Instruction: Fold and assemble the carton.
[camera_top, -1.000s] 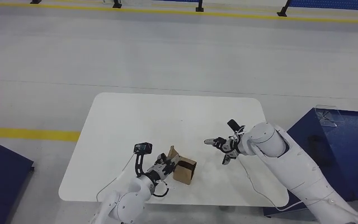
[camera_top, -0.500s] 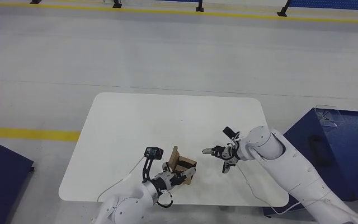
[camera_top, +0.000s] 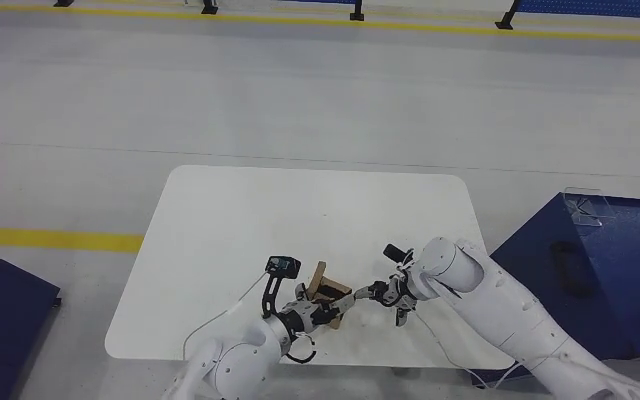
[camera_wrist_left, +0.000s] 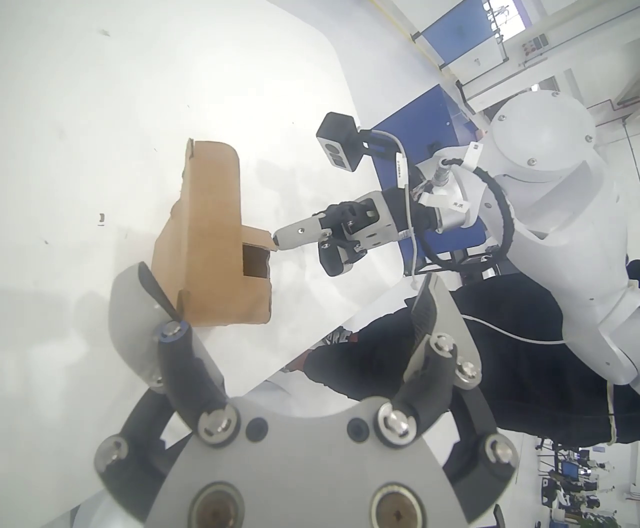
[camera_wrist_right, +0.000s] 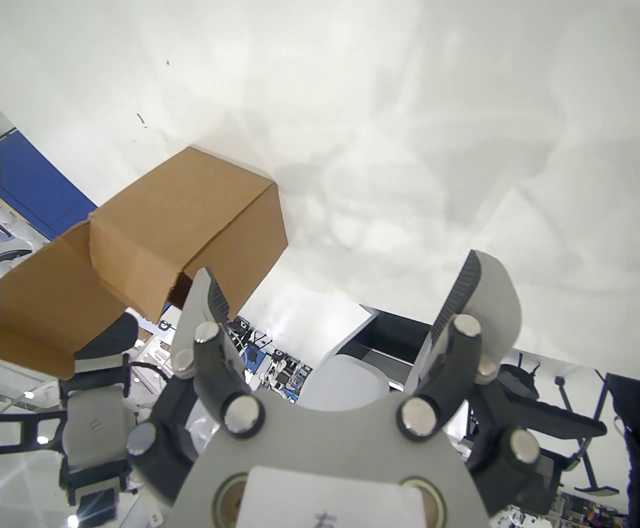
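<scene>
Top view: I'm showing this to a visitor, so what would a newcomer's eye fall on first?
The brown carton, half folded with a flap standing up, sits on the white table near the edge closest to the robot. The left gripper, open, has a finger beside one corner of it. The right gripper, also open, puts one fingertip against the opposite side.

White table (camera_top: 250, 230), brown carton (camera_top: 330, 291) on it

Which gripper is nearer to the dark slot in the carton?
Right. The right gripper has a fingertip against the carton edge right beside the slot; the left gripper, open, sits at the carton's opposite corner.
</scene>
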